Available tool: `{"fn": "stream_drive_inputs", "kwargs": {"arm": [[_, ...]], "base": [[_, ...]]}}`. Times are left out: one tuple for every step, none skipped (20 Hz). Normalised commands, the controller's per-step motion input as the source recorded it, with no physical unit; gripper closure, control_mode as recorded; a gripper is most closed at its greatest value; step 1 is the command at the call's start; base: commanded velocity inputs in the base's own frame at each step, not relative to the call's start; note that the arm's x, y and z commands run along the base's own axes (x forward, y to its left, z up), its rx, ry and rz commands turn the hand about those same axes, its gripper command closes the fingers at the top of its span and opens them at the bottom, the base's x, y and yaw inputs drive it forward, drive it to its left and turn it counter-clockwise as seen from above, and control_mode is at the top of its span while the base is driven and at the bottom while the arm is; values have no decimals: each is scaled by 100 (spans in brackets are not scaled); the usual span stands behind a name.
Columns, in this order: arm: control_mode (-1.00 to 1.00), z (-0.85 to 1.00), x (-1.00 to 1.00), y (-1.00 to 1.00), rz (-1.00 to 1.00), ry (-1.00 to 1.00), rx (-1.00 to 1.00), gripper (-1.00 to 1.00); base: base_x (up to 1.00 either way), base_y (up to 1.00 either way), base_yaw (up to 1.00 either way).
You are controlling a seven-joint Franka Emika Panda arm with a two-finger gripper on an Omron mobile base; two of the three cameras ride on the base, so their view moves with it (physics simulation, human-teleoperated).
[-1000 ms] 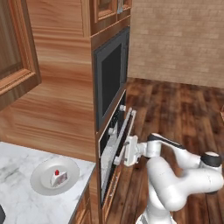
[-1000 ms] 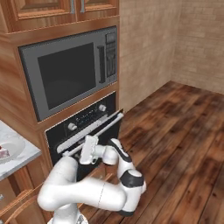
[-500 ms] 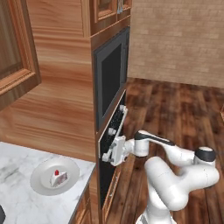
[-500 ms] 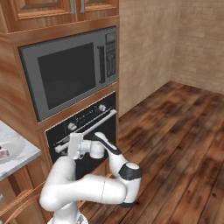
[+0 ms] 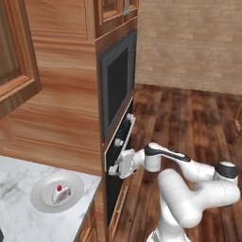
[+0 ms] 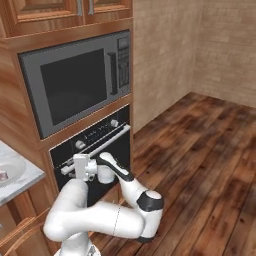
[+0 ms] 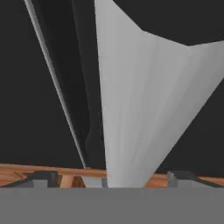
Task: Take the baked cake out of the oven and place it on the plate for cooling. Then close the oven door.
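The cake (image 5: 61, 193) already sat on the plate (image 5: 39, 190) to cool. The gripper (image 5: 113, 166), jaws wide and holding nothing, pressed against the oven door (image 6: 90, 147) by its handle (image 6: 100, 144), apparently pushing it shut.

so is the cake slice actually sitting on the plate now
Touching. The left base view shows the cake resting in the middle of the plate on the marble counter, with no gap beneath it.
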Motion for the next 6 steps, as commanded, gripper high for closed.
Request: {"fn": "stream_drive_inputs", "kwargs": {"arm": [[-100, 0, 0, 90, -15, -22, 0, -100], [-100, 0, 0, 89, -15, -22, 0, -100], [-100, 0, 0, 86, -17, -20, 0, -100], [-100, 0, 0, 91, -17, -21, 0, -100], [-100, 0, 0, 88, -17, -19, 0, -100], [-100, 0, 0, 86, -17, -18, 0, -100]], "base": [[0, 0, 0], [0, 0, 0], [0, 0, 0], [0, 0, 0], [0, 0, 0], [0, 0, 0]]}}
